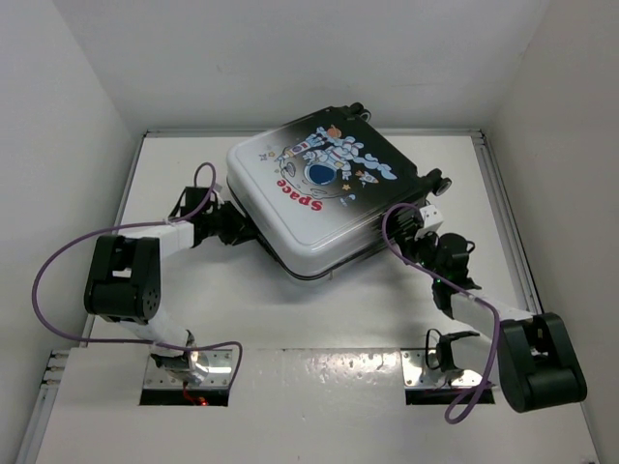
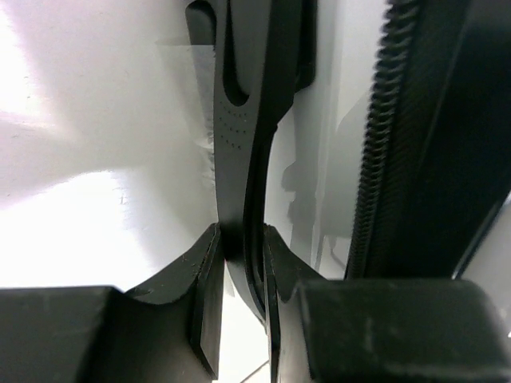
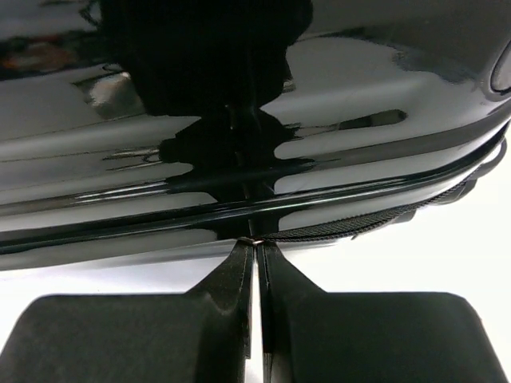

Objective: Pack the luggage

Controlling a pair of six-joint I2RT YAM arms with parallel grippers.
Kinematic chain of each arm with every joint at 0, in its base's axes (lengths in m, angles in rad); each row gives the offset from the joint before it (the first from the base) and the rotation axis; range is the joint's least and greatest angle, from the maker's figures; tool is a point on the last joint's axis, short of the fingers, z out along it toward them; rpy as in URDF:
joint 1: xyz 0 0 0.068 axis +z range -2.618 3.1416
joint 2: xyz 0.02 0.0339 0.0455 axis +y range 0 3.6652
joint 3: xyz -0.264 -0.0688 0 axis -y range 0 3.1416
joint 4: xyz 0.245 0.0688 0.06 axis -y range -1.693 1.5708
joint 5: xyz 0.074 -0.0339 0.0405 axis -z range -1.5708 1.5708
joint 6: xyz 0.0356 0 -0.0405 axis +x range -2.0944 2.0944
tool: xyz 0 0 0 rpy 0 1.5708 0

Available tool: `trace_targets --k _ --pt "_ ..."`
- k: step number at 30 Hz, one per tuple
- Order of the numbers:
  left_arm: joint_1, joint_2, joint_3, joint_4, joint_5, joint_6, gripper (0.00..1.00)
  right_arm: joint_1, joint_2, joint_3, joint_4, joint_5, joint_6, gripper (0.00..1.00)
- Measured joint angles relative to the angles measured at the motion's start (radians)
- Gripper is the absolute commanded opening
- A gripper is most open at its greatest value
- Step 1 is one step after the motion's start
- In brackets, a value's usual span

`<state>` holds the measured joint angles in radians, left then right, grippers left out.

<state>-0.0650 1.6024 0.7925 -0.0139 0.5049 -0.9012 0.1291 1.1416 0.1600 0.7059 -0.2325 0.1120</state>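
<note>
The luggage (image 1: 319, 193) lies flat and closed in the middle of the table, astronaut and red "Space" print facing up, wheels at the back right. My left gripper (image 1: 242, 227) is at its left edge, shut on a black handle strip (image 2: 239, 120) of the case; the zipper teeth (image 2: 375, 159) run just to the right. My left gripper also shows in its wrist view (image 2: 239, 239). My right gripper (image 1: 411, 227) is at the case's right front edge. In the right wrist view it (image 3: 254, 242) is shut on a small metal zipper pull (image 3: 254, 239) at the seam of the glossy black shell (image 3: 319, 96).
White walls close in the table at the back and on both sides. A raised rail (image 1: 503, 213) runs along the right edge. Purple cables (image 1: 58, 261) loop off both arms. Metal mounting plates (image 1: 193, 372) sit at the near edge.
</note>
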Motion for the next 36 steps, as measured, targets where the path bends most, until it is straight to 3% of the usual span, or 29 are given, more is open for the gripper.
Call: trace_targets --k 17,24,36 --pt "0.264 0.053 0.095 -0.222 0.146 0.243 0.00 -0.125 0.045 0.042 0.001 -0.139 -0.018 0.00" --pt "0.307 0.177 0.235 -0.360 0.223 0.338 0.00 -0.159 0.129 0.103 0.004 -0.197 -0.024 0.00" --pt "0.328 0.444 0.596 -0.446 0.270 0.389 0.00 -0.189 0.383 0.338 -0.030 -0.328 0.184 0.00"
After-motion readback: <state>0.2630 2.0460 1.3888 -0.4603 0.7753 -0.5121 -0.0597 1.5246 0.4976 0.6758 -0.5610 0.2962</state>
